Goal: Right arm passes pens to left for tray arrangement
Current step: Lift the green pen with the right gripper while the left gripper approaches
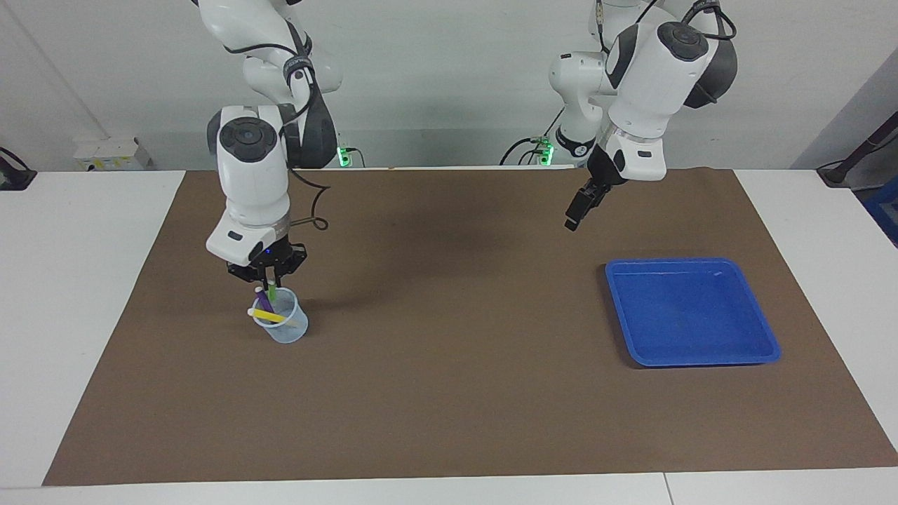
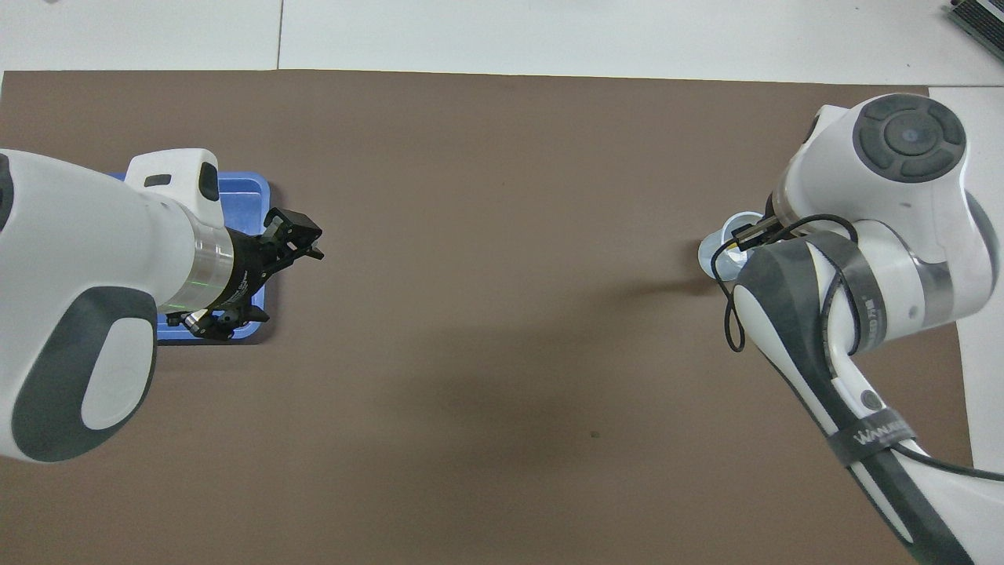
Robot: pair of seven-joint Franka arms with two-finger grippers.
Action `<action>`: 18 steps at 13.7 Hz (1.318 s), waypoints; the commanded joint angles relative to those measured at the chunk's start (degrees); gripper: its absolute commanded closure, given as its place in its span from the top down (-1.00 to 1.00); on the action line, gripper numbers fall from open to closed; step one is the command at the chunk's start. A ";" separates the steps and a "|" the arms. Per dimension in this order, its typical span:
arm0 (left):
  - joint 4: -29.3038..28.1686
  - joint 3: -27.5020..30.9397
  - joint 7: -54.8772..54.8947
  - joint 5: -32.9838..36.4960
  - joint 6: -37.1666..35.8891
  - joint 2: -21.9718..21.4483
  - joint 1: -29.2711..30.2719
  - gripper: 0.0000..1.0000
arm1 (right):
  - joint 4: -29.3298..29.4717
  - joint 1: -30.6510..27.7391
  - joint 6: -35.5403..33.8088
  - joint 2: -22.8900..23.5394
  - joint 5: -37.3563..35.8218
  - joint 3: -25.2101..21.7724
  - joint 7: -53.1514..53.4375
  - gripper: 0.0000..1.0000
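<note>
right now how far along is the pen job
Barely begun. Done: nothing, the blue tray holds no pens. In hand: the right hand is shut on the green pen over the cup. Left: hand it to the waiting open left hand, then the purple pen and yellow pen.

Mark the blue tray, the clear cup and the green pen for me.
blue tray point(image 1: 765, 330): facing view, on its raised rim toward the left arm's end of the table.
clear cup point(image 1: 289, 330): facing view, on its lower wall.
green pen point(image 1: 271, 292): facing view, on the shaft just under the right tool.
</note>
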 commanded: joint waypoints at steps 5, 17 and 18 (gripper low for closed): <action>-1.37 0.15 -14.89 -1.29 0.61 -1.54 -6.93 1.00 | 6.78 -4.95 -7.76 -3.15 16.85 0.09 -0.20 -0.68; -6.54 -0.20 -46.36 -17.02 25.80 -1.37 -12.72 1.00 | 4.42 0.04 1.71 -1.92 40.78 0.53 31.94 -0.71; -7.68 -0.20 -49.96 -17.02 29.41 -1.28 -14.13 1.00 | 4.24 1.70 3.29 -1.66 42.01 0.53 35.10 -0.71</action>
